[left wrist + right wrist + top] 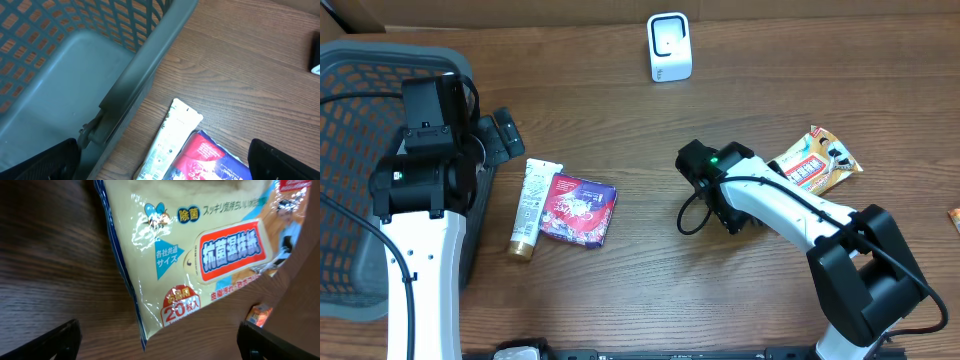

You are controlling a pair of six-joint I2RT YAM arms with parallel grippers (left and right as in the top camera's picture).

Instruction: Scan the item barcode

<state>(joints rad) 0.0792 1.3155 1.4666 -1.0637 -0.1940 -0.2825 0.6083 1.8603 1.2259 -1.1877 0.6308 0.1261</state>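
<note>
wipes pack [210,255]: glossy cream pouch with a blue edge, showing a red panel of white characters and a red "20" badge.
pack's place: lying flat on the table [620,120], well to the right of the scanner [669,47] and nearer the robot.
right gripper [155,337]: hanging close over the pack, jaws standing wide apart, gripping nothing.
left gripper [160,162]: sitting far left of the scanner, jaws standing spread, empty.
</note>
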